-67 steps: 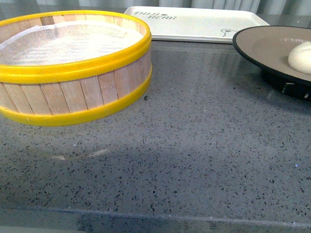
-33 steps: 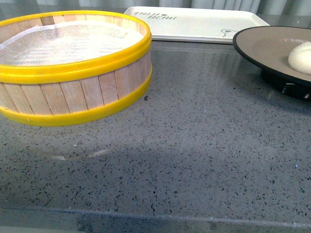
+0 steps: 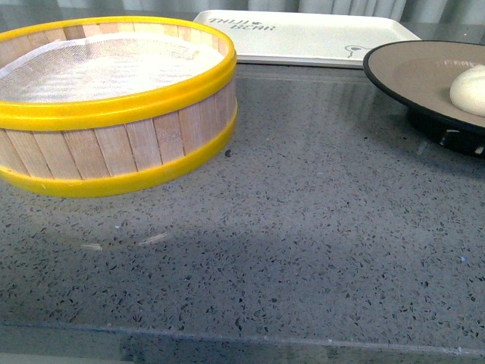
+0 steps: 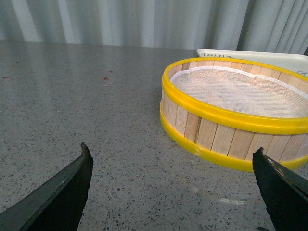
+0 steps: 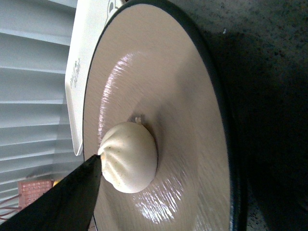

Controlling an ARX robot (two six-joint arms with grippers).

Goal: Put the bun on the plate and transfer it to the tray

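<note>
With the bun on the plate, you should next grip its rim for the far tray; left tool apart, right tool cannot tell.

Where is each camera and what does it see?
Front view: robot's body, facing forward at steamer basket, tray, plate, bun; no arm shows.
Left wrist view: left wrist, facing the steamer basket; open left gripper shows.
Right wrist view: right wrist, close over plate and bun; one right gripper finger shows.
Front and right wrist share plate and bun.
</note>
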